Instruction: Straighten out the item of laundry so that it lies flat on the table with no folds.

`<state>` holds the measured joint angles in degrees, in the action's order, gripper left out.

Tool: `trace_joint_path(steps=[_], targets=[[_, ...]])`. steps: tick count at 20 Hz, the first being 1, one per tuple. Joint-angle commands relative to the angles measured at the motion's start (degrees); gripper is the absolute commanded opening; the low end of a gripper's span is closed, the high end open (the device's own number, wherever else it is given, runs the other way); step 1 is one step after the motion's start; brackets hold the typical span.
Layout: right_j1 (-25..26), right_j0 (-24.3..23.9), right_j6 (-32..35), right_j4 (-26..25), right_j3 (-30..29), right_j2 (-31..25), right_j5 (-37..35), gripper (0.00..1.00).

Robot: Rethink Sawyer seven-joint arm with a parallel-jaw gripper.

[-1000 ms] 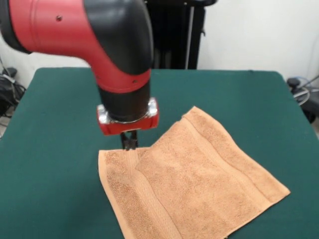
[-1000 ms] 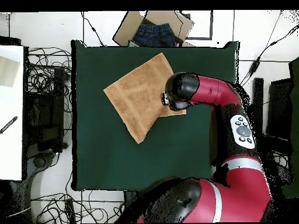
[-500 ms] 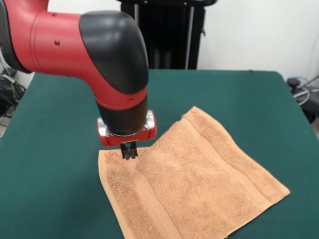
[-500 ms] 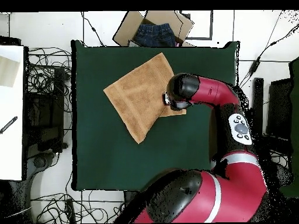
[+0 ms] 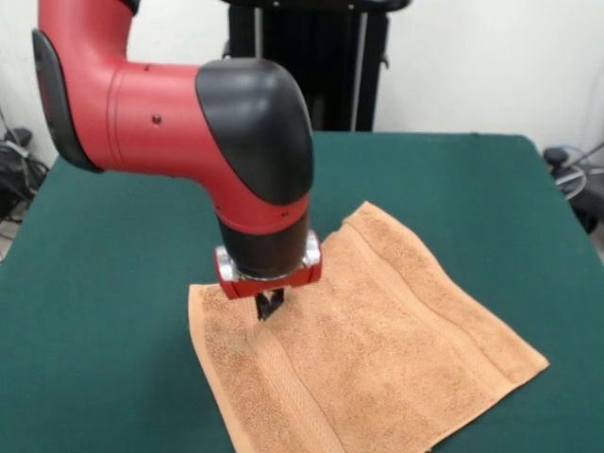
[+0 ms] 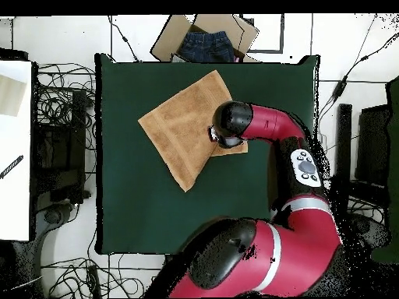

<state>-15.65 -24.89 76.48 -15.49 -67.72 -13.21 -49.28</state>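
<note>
Both views had towel (image 5: 377, 330) on table (image 5: 113, 311); front alone showed gripper (image 5: 269, 307) tips pinched together on it; overhead hid them.

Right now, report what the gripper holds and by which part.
Cannot be told: the gripper is down on the towel near its far left corner, but a grasp isn't visible.

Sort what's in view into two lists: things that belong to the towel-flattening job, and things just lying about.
Part of the job:
- orange-tan towel
- green table
- tool, down on the towel near its corner

Just lying about:
- cardboard box holding jeans
- cables on the floor
- white side table
</note>
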Motion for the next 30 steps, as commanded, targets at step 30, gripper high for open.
trace_joint_path(steps=[30], targets=[[14.01,0.53,4.52,-3.62,2.85,-0.58,12.23,0.0]])
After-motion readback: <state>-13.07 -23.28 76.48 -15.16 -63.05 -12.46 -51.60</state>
